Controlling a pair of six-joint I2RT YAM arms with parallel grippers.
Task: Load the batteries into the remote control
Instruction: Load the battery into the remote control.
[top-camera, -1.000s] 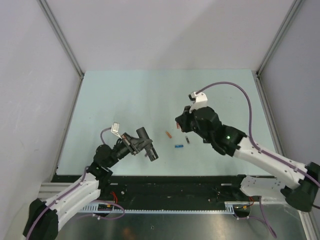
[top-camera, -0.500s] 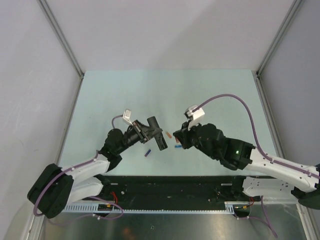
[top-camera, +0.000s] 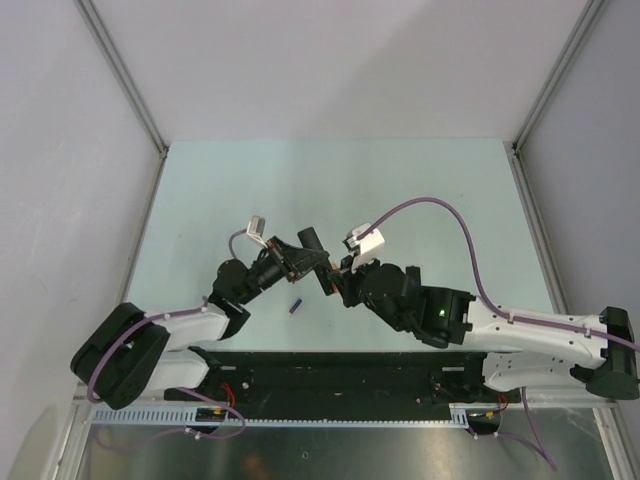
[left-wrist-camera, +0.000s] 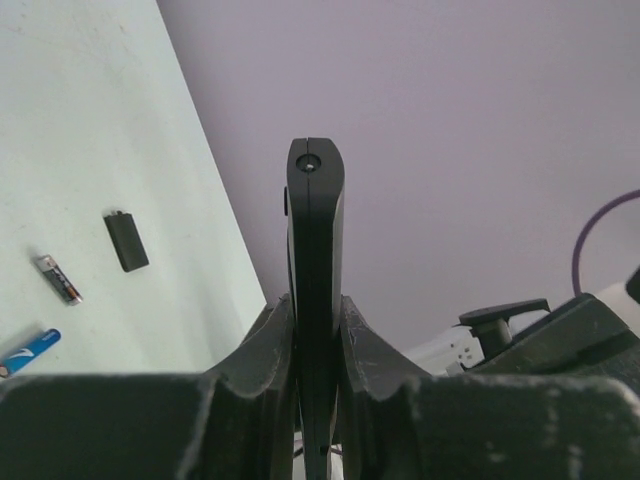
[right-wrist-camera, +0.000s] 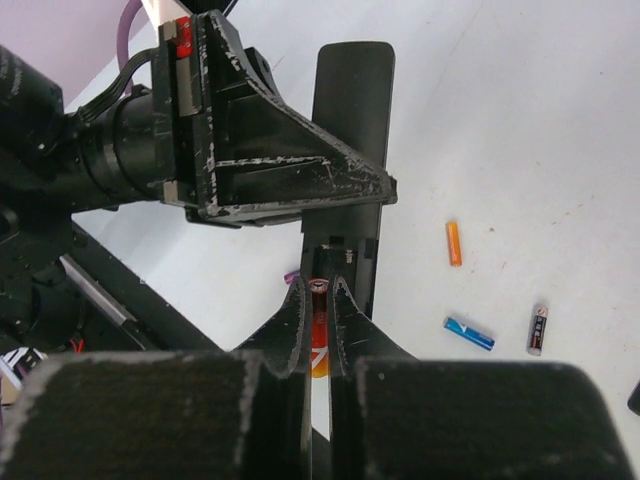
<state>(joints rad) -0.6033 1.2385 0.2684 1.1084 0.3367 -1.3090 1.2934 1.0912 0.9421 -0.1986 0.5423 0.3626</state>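
My left gripper (left-wrist-camera: 316, 300) is shut on the remote control (left-wrist-camera: 315, 215), a slim black bar held edge-on above the table. In the right wrist view the remote control (right-wrist-camera: 352, 120) shows its battery recess (right-wrist-camera: 345, 262) on the face towards me. My right gripper (right-wrist-camera: 318, 285) is shut on an orange-red battery (right-wrist-camera: 318, 335), whose tip sits at the near end of that recess. From above, the two grippers (top-camera: 338, 275) meet at the remote control (top-camera: 318, 265) over the table's near middle.
Loose batteries lie on the table: an orange one (right-wrist-camera: 453, 243), a blue one (right-wrist-camera: 468, 333), a dark grey one (right-wrist-camera: 538, 330) and a purple one (top-camera: 295, 306). A small black cover (left-wrist-camera: 126, 241) lies flat beyond them. The black base rail (top-camera: 350, 365) runs along the near edge.
Both arms have closed in on each other. The left one brought the remote control rightwards and the right one swung left with its battery until it reached the remote.
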